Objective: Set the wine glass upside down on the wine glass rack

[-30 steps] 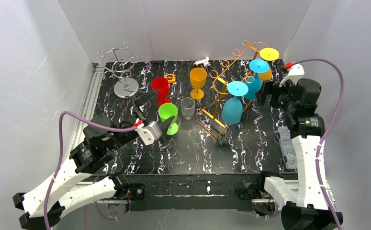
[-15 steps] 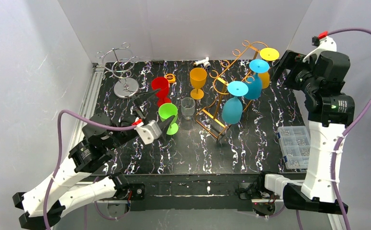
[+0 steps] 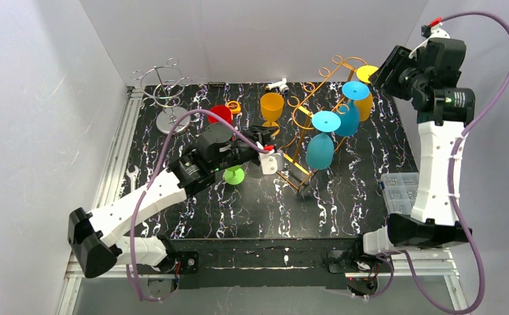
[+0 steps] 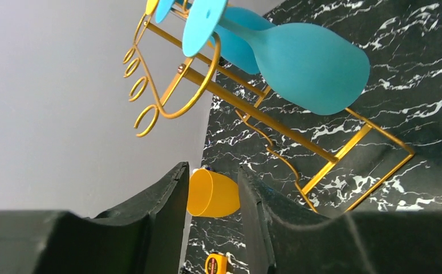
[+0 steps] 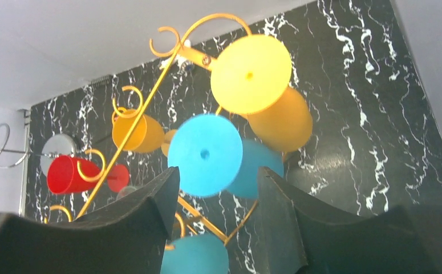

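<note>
The gold wine glass rack (image 3: 302,111) stands at the back right. Two blue glasses (image 3: 319,151) and a yellow one (image 3: 364,103) hang on it upside down. An orange wine glass (image 3: 272,105) and a red one (image 3: 220,114) stand on the table. Only the foot of the green glass (image 3: 234,175) shows under my left arm. My left gripper (image 3: 265,139) is at mid-table, turned on its side. Its jaws stand partly open and empty (image 4: 213,168), with the orange glass (image 4: 215,194) far beyond them. My right gripper (image 3: 391,71) is raised over the rack's far end, open and empty (image 5: 218,169).
A silver rack (image 3: 166,98) stands at the back left. A small yellow tape measure (image 3: 233,106) lies behind the red glass. A clear parts box (image 3: 399,193) sits at the right edge and a wrench (image 3: 132,174) at the left edge. White walls enclose the table.
My left arm swung from the front left to mid-table, over the clear cup, and its jaws narrowed. My right arm rose up and back above the rack, jaws also narrower.
</note>
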`<state>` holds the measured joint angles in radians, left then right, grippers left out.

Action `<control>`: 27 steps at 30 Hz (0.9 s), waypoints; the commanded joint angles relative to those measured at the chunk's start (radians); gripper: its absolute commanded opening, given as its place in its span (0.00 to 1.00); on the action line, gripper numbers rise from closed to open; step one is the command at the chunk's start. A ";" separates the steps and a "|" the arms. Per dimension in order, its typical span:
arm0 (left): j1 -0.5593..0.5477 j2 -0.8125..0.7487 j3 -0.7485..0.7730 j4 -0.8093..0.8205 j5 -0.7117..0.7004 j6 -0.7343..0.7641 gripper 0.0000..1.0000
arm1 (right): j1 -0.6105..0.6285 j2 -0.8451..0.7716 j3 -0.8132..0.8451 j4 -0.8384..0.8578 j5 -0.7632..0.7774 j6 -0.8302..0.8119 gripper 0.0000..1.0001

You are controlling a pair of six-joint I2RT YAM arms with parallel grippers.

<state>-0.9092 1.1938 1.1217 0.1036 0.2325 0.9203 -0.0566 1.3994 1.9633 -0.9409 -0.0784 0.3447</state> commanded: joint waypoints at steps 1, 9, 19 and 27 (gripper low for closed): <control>0.018 0.031 0.071 0.064 0.066 0.113 0.37 | 0.003 0.086 0.128 0.050 0.019 0.019 0.60; 0.030 0.123 0.132 0.100 0.079 0.174 0.35 | 0.003 0.238 0.205 0.159 -0.014 0.042 0.60; 0.032 0.202 0.167 0.133 0.121 0.230 0.24 | 0.051 0.331 0.256 0.227 -0.037 0.066 0.38; 0.042 0.232 0.175 0.133 0.122 0.218 0.23 | 0.137 0.360 0.290 0.201 0.009 0.029 0.38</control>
<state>-0.8742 1.4311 1.2533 0.2123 0.3305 1.1419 0.0616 1.7496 2.1811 -0.7750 -0.0921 0.3897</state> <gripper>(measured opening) 0.231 0.382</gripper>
